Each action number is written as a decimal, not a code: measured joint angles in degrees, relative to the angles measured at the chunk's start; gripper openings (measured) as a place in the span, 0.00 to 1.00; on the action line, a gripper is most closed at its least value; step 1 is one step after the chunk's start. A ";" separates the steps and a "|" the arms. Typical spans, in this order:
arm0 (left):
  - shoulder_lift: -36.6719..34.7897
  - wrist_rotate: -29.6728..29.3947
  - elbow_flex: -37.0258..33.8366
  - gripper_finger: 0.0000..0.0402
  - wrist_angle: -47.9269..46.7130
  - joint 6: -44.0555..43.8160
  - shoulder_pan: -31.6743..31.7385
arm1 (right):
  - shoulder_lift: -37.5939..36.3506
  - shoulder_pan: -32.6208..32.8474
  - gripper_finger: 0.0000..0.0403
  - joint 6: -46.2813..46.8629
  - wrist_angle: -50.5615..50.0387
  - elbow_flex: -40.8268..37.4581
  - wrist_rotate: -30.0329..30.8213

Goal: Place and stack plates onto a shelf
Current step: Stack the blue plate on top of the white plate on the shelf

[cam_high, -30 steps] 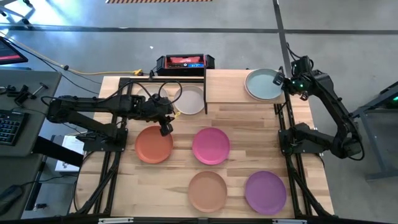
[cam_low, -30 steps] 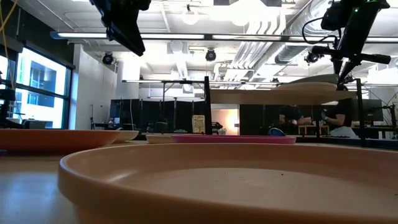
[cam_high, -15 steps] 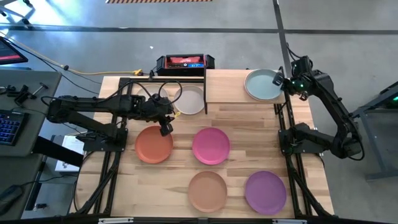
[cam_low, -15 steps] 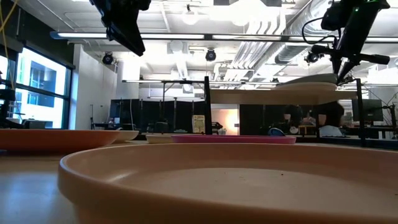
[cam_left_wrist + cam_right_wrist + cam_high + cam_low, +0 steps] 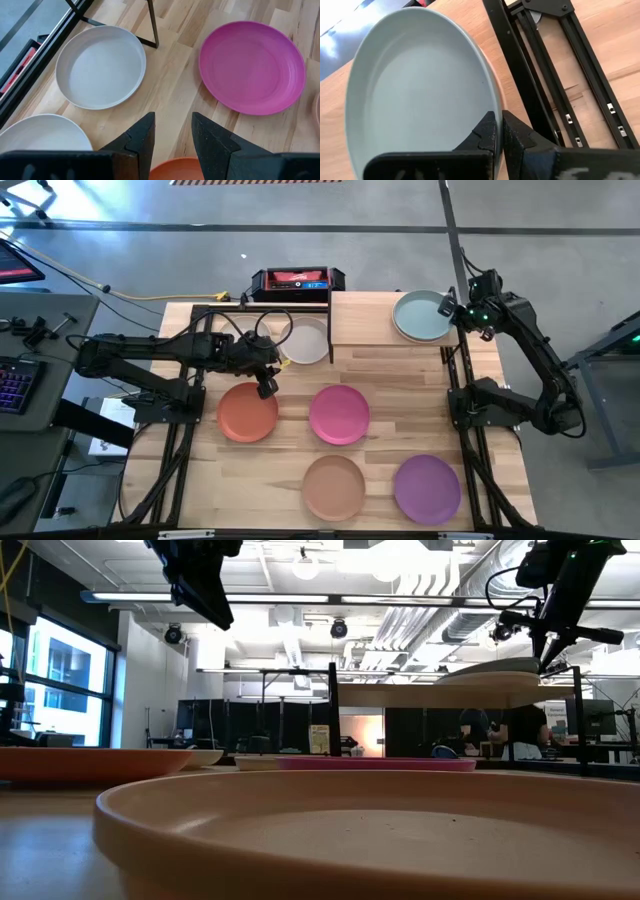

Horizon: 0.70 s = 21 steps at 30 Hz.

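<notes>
A teal plate (image 5: 420, 316) lies on top of a pale plate's rim (image 5: 491, 80) on the light-wood shelf (image 5: 365, 320) at the table's far right. My right gripper (image 5: 452, 308) is shut on the teal plate's rim. My left gripper (image 5: 266, 384) hangs open and holds nothing. It is above the gap between the orange-red plate (image 5: 247, 412) and an off-white plate (image 5: 306, 340). On the tabletop lie the magenta (image 5: 339, 414), tan (image 5: 334, 487) and purple (image 5: 427, 489) plates. A second off-white plate (image 5: 45, 132) shows in the left wrist view. My right gripper pinches the teal plate's rim (image 5: 487, 117) between its two shut fingers, on the side facing the table's right edge. The fingers slant down from the right. The plate (image 5: 490, 670) sits nearly level over the shelf board; I cannot tell whether it is lifted clear.
A black and red box (image 5: 297, 280) stands beyond the table's far edge. The shelf's black posts and rails (image 5: 152, 25) run beside the off-white plates. Black frame rails (image 5: 555, 75) lie along the table's right side. People move about in the room behind (image 5: 520, 730).
</notes>
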 joint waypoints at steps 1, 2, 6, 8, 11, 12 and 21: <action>0.00 0.00 0.00 0.29 0.00 0.01 0.00 | 0.00 0.00 0.00 0.00 0.00 0.00 0.01; 0.00 0.00 0.00 0.29 0.00 0.01 0.00 | 0.00 0.00 0.00 0.02 0.00 0.00 0.01; 0.00 0.00 0.00 0.29 0.06 -0.01 0.00 | 0.00 0.00 0.00 0.04 0.00 0.00 1.35; 0.00 0.00 0.00 0.29 0.29 0.01 0.00 | 0.00 -0.01 0.00 -0.03 0.02 0.00 2.15; 0.00 0.00 0.00 0.29 0.48 0.01 0.00 | 0.00 0.00 0.00 -0.09 0.01 0.00 2.89; 0.00 0.00 0.00 0.29 0.48 0.01 0.00 | 0.00 0.00 0.00 -0.09 0.02 0.00 3.03; 0.00 0.00 0.00 0.29 0.48 0.01 0.00 | 0.02 0.04 0.00 0.00 0.04 0.00 3.05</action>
